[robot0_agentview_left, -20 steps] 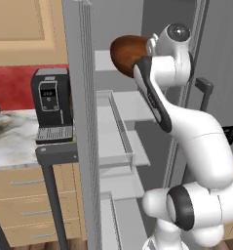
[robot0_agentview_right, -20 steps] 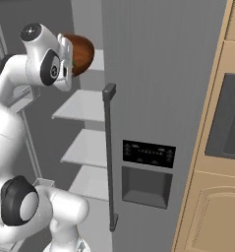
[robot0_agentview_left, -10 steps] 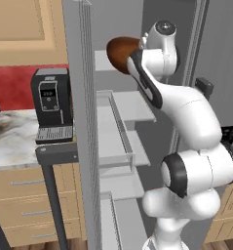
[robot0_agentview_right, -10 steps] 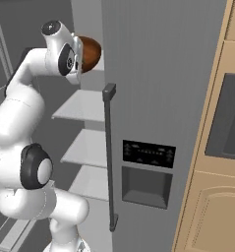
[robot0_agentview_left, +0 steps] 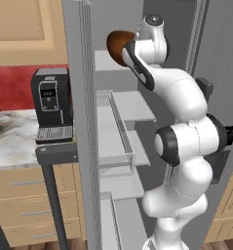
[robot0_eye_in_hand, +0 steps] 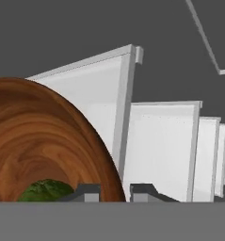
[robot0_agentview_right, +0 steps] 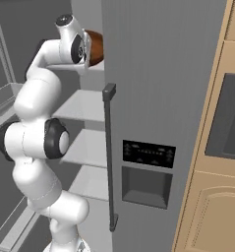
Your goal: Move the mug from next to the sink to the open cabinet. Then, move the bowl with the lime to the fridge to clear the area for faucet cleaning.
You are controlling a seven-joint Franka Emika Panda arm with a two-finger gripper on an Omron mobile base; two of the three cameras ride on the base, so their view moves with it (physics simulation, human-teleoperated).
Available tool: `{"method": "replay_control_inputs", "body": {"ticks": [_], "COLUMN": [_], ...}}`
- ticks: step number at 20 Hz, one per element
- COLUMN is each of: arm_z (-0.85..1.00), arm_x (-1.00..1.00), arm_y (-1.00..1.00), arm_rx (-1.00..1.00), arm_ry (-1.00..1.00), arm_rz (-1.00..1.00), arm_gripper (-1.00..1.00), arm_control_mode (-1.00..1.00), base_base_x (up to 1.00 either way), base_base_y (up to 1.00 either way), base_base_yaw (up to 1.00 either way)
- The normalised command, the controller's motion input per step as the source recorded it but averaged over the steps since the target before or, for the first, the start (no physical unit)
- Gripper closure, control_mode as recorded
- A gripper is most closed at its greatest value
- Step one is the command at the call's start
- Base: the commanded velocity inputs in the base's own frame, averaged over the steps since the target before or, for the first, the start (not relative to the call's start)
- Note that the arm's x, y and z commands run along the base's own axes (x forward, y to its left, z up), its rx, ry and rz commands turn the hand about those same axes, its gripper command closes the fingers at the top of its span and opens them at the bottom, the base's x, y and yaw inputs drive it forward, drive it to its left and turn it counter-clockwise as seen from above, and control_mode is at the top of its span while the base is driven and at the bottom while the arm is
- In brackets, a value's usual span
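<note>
Since a second ago the arm has straightened up and swung in toward the fridge [robot0_agentview_right: 163,74], so the bowl [robot0_agentview_left: 119,45] now sits a bit deeper between the open door and the fridge body, up at the level of the top shelf [robot0_agentview_left: 110,61]. The base hasn't driven anywhere; the coffee machine [robot0_agentview_left: 50,105] on the tabletop [robot0_agentview_left: 13,141] at the left is right where it was.

Going left to right in the left base view: coffee machine near the tabletop's right edge, then the open fridge door [robot0_agentview_left: 81,122] seen edge-on with its clear door shelves [robot0_agentview_left: 119,132], then the bowl up high, just past the door's inner edge and over the front of the top shelf. It looks like it's in the air and not resting on the shelf, though from these angles I can't be totally sure.

Hand view is the useful one: the tool [robot0_eye_in_hand: 115,192] is nearly closed, pinching the bowl's rim between the two tips, and the lime [robot0_eye_in_hand: 47,190] is tucked at the bottom of the bowl, so it came along for the ride. White shelf edges stretch off to the right of it.

What it means: I'd say we're well into the second half, with the bowl carried over and basically only needing to be set down on a shelf and released.
</note>
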Motion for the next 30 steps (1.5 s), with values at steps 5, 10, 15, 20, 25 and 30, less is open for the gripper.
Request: {"method": "replay_control_inputs", "body": {"ticks": [5,10,15,20,25,30], "arm_z": [-0.03,-0.14,0.00,0.14,-0.01,-0.49], "arm_x": [0.59,0.75,0.14,-0.23,-0.95,-1.00], "arm_y": [0.04,0.09,0.00,0.00,-0.22,-0.58], "arm_rx": [0.00,0.00,0.00,0.00,0.00,0.00], "arm_ry": [0.02,0.00,0.00,-0.04,-0.12,-0.19], "arm_rz": [0.00,-0.03,-0.02,0.00,0.00,0.00], "arm_gripper": [1.00,-1.00,-1.00,-1.00,-1.00,-1.00], "arm_control_mode": [-1.00,-1.00,-1.00,-1.00,-1.00,-1.00], "base_base_x": [0.00,0.00,0.00,0.00,0.00,0.00], "base_base_y": [0.00,0.00,0.00,0.00,0.00,0.00], "base_base_yaw": [0.00,0.00,0.00,0.00,0.00,0.00]}}
